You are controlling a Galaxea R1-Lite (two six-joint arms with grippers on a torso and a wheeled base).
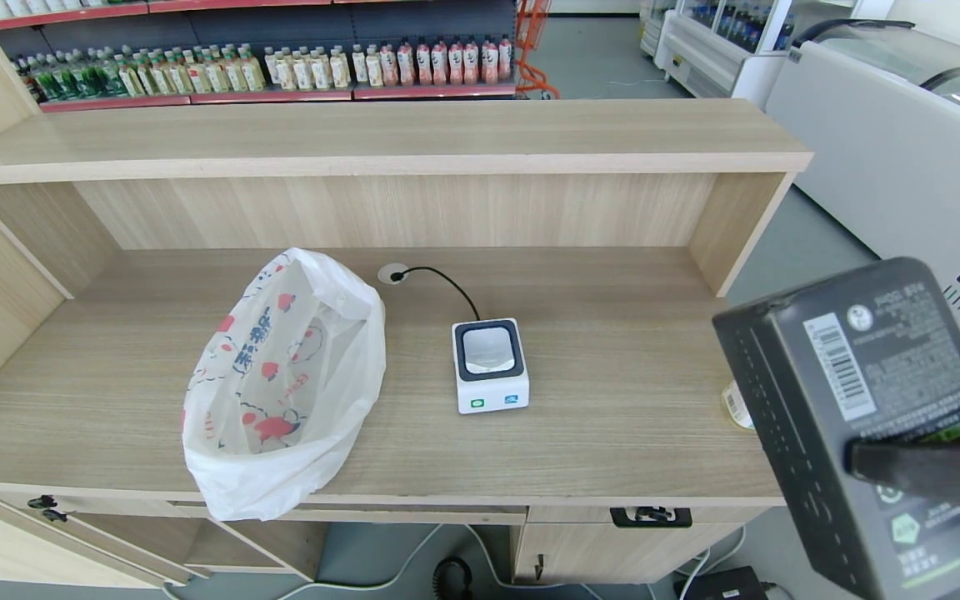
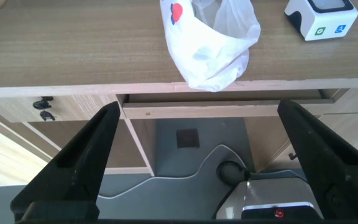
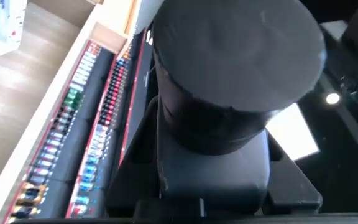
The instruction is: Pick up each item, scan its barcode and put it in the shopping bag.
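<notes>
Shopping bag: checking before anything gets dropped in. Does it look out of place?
Somewhat. The shopping bag slumps on its side, and one end hangs over the front edge of the counter, so it might slip off.

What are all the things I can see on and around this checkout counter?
shopping bag: one, white with red prints, open on the counter's left part.
scanner: one, white with a dark window, mid-counter, right of the bag.
cable: one, black, from the scanner to a hole at the counter's back.
box: one, dark with a white barcode label, held up at the right.
small item: one, pale, at the counter's right edge, mostly hidden behind the box.
counter: one, light wood.
bottles: many, green to pink, on shelves behind.
freezers: at least two, white, at the right.
left gripper: black, open, below the counter's front edge.
right gripper: black, shut on the box.
</notes>
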